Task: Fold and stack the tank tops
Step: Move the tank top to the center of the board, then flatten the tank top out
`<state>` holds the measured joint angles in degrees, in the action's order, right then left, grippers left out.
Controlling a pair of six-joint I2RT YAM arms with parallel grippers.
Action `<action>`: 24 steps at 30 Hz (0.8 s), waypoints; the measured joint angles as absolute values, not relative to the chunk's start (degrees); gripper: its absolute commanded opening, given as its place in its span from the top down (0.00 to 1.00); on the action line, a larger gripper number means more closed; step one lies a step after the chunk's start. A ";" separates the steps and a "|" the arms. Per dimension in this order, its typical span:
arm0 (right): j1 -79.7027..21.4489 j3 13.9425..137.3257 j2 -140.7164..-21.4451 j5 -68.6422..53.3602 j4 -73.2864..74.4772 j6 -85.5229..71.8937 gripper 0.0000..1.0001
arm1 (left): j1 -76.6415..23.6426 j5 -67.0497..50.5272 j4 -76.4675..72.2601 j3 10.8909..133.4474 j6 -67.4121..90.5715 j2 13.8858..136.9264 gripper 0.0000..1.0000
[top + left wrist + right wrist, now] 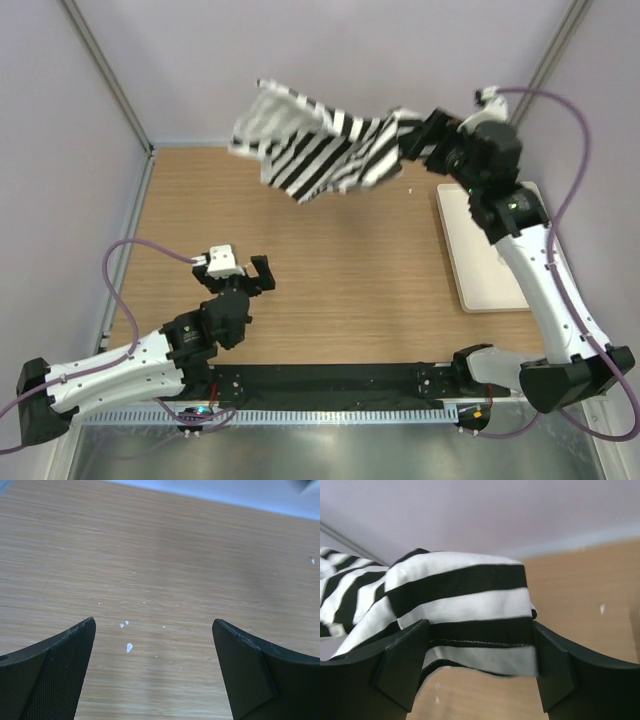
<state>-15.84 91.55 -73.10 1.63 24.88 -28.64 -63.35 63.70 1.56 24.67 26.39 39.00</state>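
- Up high, the right pincer (418, 135) is letting go of the striped tank top (315, 145), which hangs above the desk (330, 250).
- Left pincer (240, 268) gapes wide, holding nothing.

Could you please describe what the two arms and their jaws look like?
Both the left arm and the right arm have white link shells with black joints and black bases. A purple cable loops along each. The jaws are black, wedge-shaped, with textured inner pads. The left wrist carries a white camera block.
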 measured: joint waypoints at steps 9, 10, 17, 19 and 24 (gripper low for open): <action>-16.34 48.82 -68.62 -5.69 27.03 -30.35 0.15 | -63.33 66.11 3.09 22.48 27.03 34.46 0.00; -16.47 47.59 -67.20 -5.96 27.07 -30.37 0.16 | -63.33 66.19 3.09 22.48 27.05 35.11 0.00; -18.83 46.50 -60.84 -6.76 25.06 -29.56 0.40 | -61.54 63.92 3.16 23.29 27.00 43.64 0.00; -19.92 46.50 -62.28 -6.68 24.82 -28.86 0.50 | -58.17 59.86 3.66 24.53 27.68 46.89 0.01; -23.64 46.41 -68.23 -3.99 23.77 -27.46 0.46 | -47.18 48.45 6.26 30.28 30.00 53.56 0.01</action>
